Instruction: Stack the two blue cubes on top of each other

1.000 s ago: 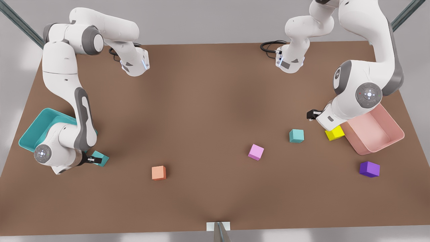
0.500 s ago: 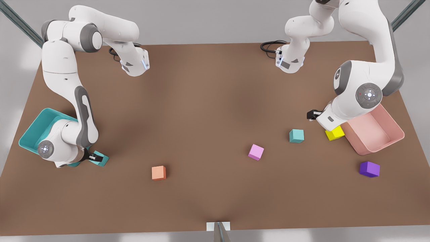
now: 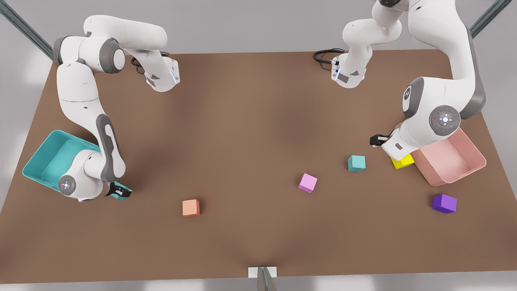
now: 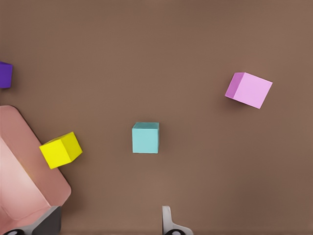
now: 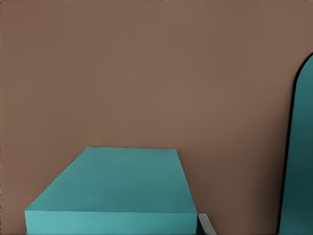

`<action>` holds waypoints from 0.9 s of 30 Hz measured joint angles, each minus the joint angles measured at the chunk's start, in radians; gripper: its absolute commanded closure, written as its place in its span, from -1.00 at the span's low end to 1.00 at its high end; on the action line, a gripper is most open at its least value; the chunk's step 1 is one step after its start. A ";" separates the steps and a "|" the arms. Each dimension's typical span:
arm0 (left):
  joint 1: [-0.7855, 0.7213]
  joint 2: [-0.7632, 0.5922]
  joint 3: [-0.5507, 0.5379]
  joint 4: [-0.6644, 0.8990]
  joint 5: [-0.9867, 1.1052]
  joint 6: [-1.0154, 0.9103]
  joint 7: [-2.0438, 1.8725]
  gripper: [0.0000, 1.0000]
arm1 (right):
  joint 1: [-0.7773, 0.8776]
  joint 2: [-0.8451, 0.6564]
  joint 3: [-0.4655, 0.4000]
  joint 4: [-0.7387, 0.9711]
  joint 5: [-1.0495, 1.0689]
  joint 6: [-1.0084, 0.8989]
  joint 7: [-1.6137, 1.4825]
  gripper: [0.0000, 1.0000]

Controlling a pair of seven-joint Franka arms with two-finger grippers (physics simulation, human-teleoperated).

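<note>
since a second ago, the right arm at the front view's left has drawn its wrist in over the near teal cube, so most of that cube now sits hidden under the right gripper, beside the teal bin. the black fingers straddle the cube, but whether they press its sides cannot be told. in the right wrist view the cube looms large and close on the brown table, with the bin's curved rim just beside it.

the arm at the front view's right has also shifted a little, its wrist lower over the yellow cube; its left gripper hovers above the table near the other teal cube, and its finger state cannot be told. that cube rests on the table, well apart from its twin, between the pink cube and the yellow one. the left wrist view looks down on it, untouched, with the pink bin and purple cube off to the side. an orange cube lies apart from the rest.
</note>
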 measured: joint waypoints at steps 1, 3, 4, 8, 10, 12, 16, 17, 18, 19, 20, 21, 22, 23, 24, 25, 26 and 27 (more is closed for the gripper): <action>0.001 0.000 0.000 0.000 0.000 0.000 0.000 -1.00 | 0.002 0.000 0.001 0.000 0.001 0.003 0.003 -0.49; 0.000 0.000 0.000 0.000 0.000 0.000 0.000 -1.00 | 0.003 0.000 0.003 0.001 0.010 0.008 0.003 -0.23; 0.000 0.000 0.000 0.000 0.000 0.000 0.000 -1.00 | 0.003 -0.001 0.004 0.005 0.011 0.009 0.004 -0.18; 0.000 0.000 0.000 0.000 -0.001 0.000 0.000 -1.00 | 0.002 -0.029 0.035 0.020 0.014 0.002 0.003 -0.14; 0.000 0.000 0.000 0.000 -0.001 0.000 0.000 -1.00 | 0.003 -0.071 0.100 0.023 0.013 -0.015 0.004 -0.15; 0.000 0.000 0.000 0.000 -0.001 0.000 0.000 -1.00 | 0.005 -0.103 0.207 0.030 0.013 -0.033 0.006 -0.16; 0.001 0.001 0.000 0.000 -0.002 -0.007 0.000 -1.00 | 0.052 -0.119 0.447 0.094 0.008 -0.065 0.031 -0.20; 0.003 0.009 0.000 0.000 -0.010 -0.008 0.000 -1.00 | 0.105 -0.118 0.466 0.117 0.007 -0.070 0.049 -0.20; 0.013 0.034 0.000 0.000 -0.016 -0.008 0.000 -1.00 | 0.169 -0.113 0.475 0.146 0.004 -0.072 0.075 -0.20; 0.031 0.071 0.001 -0.002 -0.022 0.000 -0.001 -1.00 | 0.241 -0.099 0.477 0.184 0.000 -0.074 0.104 -0.20; 0.047 0.113 0.001 -0.004 -0.027 0.012 -0.001 -1.00 | 0.315 -0.073 0.475 0.232 -0.011 -0.074 0.139 -0.20; 0.056 0.151 0.001 -0.006 -0.031 0.026 -0.001 -1.00 | 0.388 -0.034 0.475 0.284 -0.038 -0.070 0.181 -0.20; 0.053 0.171 0.010 -0.035 -0.032 0.054 -0.001 -1.00 | 0.449 0.004 0.474 0.317 -0.071 -0.059 0.225 -0.20; 0.041 0.172 0.026 -0.098 -0.032 0.099 -0.004 -1.00 | 0.498 0.037 0.472 0.336 -0.108 -0.043 0.270 -0.20; 0.017 0.172 0.036 -0.161 -0.033 0.152 -0.008 -1.00 | 0.539 0.070 0.469 0.353 -0.144 -0.026 0.316 -0.20; 0.000 0.173 0.042 -0.210 -0.033 0.211 -0.012 -1.00 | 0.575 0.099 0.461 0.367 -0.180 -0.005 0.362 -0.20; -0.014 0.177 0.045 -0.246 -0.034 0.269 -0.016 -1.00 | 0.612 0.123 0.441 0.376 -0.210 0.017 0.407 -0.20; -0.023 0.180 0.048 -0.285 -0.034 0.327 -0.019 -1.00 | 0.649 0.145 0.416 0.385 -0.233 0.038 0.451 -0.20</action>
